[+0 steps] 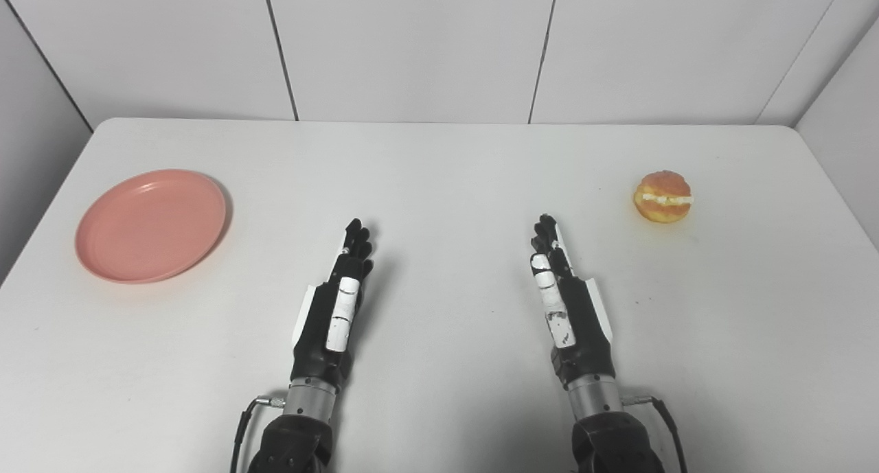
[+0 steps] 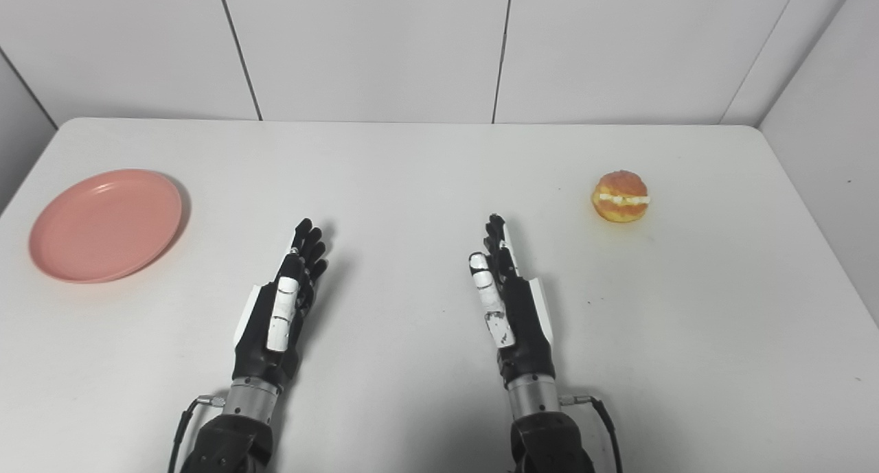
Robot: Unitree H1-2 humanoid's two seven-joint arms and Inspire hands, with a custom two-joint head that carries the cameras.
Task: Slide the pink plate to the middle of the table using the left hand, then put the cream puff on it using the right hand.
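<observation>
A round pink plate (image 1: 151,224) lies flat on the white table at the left side. A golden cream puff (image 1: 663,196) with a white cream band sits at the right side. My left hand (image 1: 336,301) is near the middle front, edge-on with straight fingers, empty, well right of the plate. My right hand (image 1: 564,298) is the same way, empty, left of and nearer than the cream puff. Both hands are open. The plate (image 2: 106,224) and the puff (image 2: 621,196) also show in the right eye view.
The white table (image 1: 439,164) ends at white wall panels behind it. Grey walls close in at the left and right sides. Thin cables hang from both wrists near the front edge.
</observation>
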